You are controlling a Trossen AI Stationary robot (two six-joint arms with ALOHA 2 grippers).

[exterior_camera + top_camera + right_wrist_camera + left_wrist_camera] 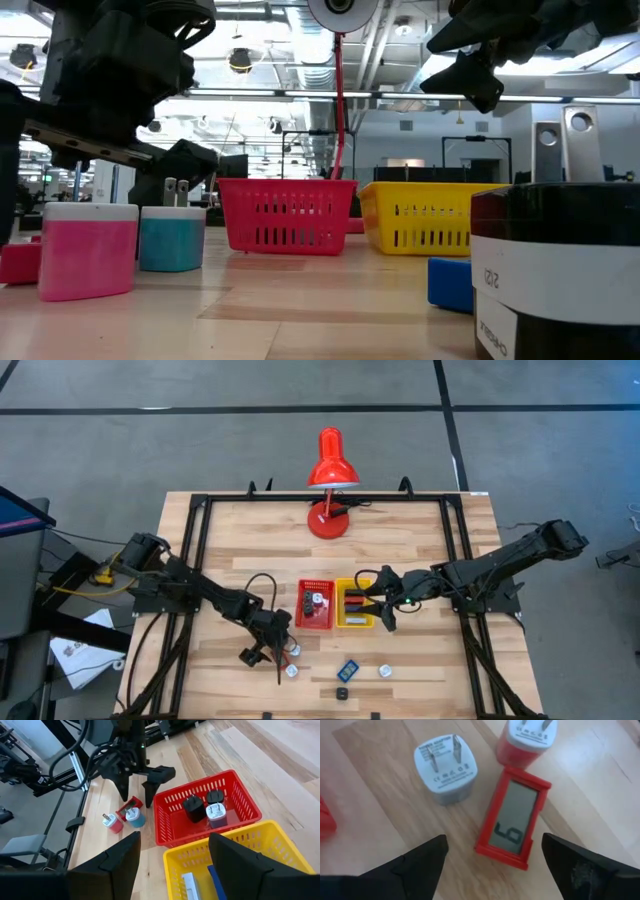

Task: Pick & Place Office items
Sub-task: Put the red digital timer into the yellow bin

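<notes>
With its fingers spread, the left gripper straddles the small red digital timer, probably light, stiff and slick-cased, best pinched across its long edges.

Lamp: red metal desk lamp, far edge of the bench, shade over its round base.
Bench: pale wooden plank bench.
Baskets: red plastic basket touching yellow plastic basket, mid-bench.
</notes>
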